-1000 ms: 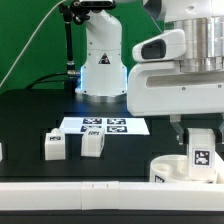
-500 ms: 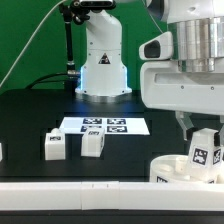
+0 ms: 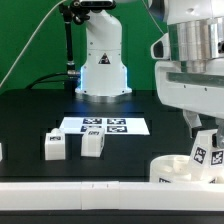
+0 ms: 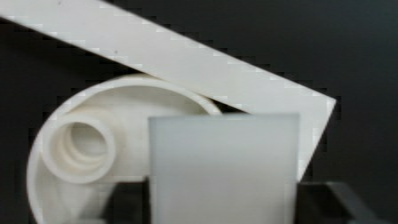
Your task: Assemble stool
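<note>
The round white seat (image 3: 178, 170) lies at the front on the exterior view's right, against the white wall strip (image 3: 80, 197). My gripper (image 3: 203, 135) is opening around a white tagged leg (image 3: 206, 150), which stands tilted in the seat. In the wrist view the leg (image 4: 222, 165) fills the foreground between my dark fingers (image 4: 347, 202), with the seat's ring and socket (image 4: 86, 145) beside it. Two more white legs (image 3: 55, 145) (image 3: 93, 142) stand on the black table to the exterior view's left.
The marker board (image 3: 104, 126) lies mid-table in front of the robot base (image 3: 102, 75). A white corner piece (image 4: 231, 70) of the wall strip runs past the seat in the wrist view. A small white part shows at the left edge (image 3: 2, 152).
My gripper has turned the leg nearly in place, and the leg is now tilted in the seat's right part.
</note>
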You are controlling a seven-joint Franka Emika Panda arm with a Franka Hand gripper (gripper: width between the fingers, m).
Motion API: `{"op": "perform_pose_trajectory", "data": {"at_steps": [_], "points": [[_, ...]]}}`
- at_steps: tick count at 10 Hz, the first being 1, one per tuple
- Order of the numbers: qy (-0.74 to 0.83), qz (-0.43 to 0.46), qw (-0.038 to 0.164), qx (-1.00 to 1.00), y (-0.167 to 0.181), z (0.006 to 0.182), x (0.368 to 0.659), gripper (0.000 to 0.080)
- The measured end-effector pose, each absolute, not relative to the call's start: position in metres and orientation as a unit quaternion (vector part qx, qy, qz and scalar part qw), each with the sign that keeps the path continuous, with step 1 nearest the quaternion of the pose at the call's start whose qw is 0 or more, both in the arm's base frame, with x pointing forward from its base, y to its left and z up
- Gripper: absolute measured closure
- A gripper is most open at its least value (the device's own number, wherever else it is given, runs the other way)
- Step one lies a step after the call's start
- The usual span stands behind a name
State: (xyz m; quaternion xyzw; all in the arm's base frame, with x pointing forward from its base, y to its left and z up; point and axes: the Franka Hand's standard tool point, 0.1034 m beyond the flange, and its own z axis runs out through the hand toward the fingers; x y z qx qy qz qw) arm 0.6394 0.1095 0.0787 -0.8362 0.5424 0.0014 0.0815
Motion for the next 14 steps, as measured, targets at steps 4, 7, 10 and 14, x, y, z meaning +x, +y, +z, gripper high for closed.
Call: {"op": "perform_pose_trajectory", "data": {"at_steps": [4, 7, 10, 14], "points": [[0.367, -0.027, 0.089, -0.925, 0.121, 0.100, 0.646, 0.0153], [0.237, -0.041, 0.087, -0.967, 0.122, 0.101, 0.646, 0.0151], [0.070, -0.066, 0.068, -0.993, 0.124, 0.098, 0.646, 0.0151], [-0.182, -0.074, 0.037, -0.980, 0.130, 0.100, 0.639, 0.0151]]}}
